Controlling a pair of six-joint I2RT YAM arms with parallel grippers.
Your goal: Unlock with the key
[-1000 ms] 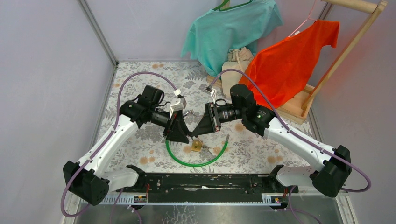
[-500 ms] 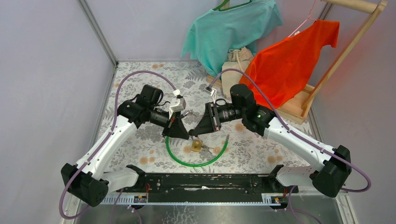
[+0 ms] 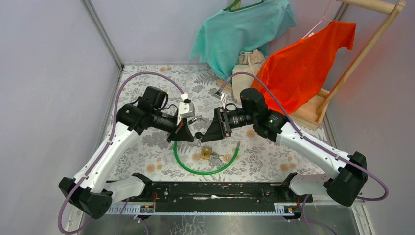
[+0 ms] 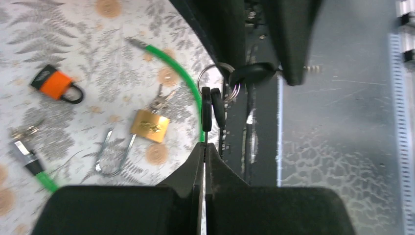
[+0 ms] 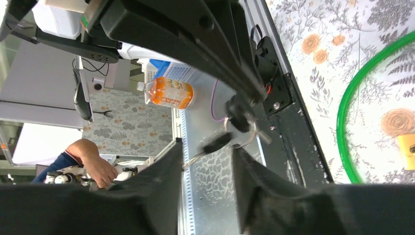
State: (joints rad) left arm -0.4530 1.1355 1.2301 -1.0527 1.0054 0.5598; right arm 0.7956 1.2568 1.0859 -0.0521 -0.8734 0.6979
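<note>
Key (image 3: 198,134): in the top external view it is held off the desk (image 3: 147,93) between the two arms. It sits near the brass padlock (image 3: 206,153), which lies within the curve of the green cable (image 3: 195,170). The left end effector (image 3: 190,137) and right end effector (image 3: 206,135) face each other closely.

Left wrist view: the left end effector is clenched on the key, whose black head shows edge-on past the tips. A ring (image 4: 215,68) and a second key (image 4: 252,73) hang from it. I cannot see the padlock's keyhole.

Right wrist view: the right end effector is released, with its fingers apart and nothing clamped.

Procedure, as I judge it:
1. Back the right arm clear of the ring.
2. Steady the padlock body with the right arm.
3. Align the blade with the keyway.
4. Descend slowly, keeping the spare key off the cable.
</note>
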